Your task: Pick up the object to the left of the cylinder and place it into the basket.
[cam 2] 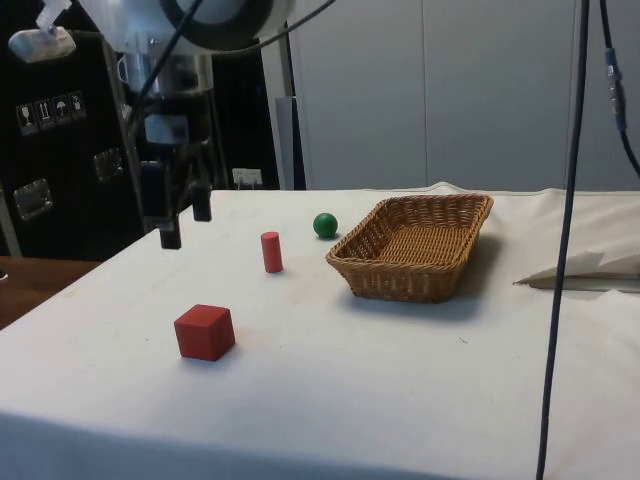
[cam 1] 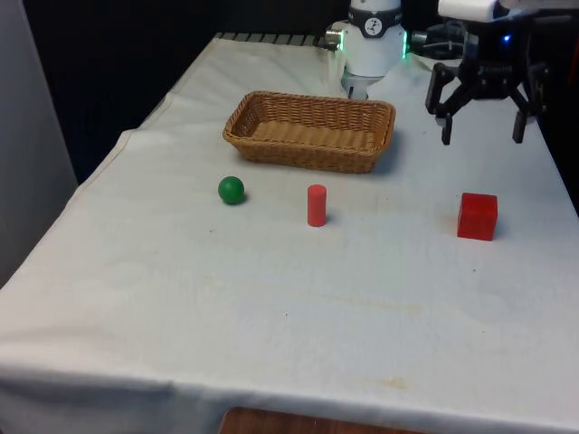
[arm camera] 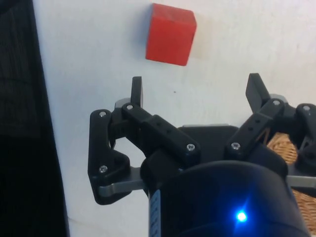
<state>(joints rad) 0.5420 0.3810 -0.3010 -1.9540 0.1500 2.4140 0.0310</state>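
White-clothed desk (cam 1: 271, 307): small green ball (cam 1: 232, 190) sitting beside red cylinder (cam 1: 316, 205); wicker basket (cam 1: 310, 131) sitting empty; fingers (cam 1: 445, 128) hanging spread apart.

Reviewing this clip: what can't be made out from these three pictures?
- Basket floor nearest the camera: front view, hidden behind its own near wall.
- Basket in the wrist view: mostly hidden behind the open gripper and cut off at the picture's edge.
- Undersides of the green ball, red cylinder and red cube: hidden against the cloth.
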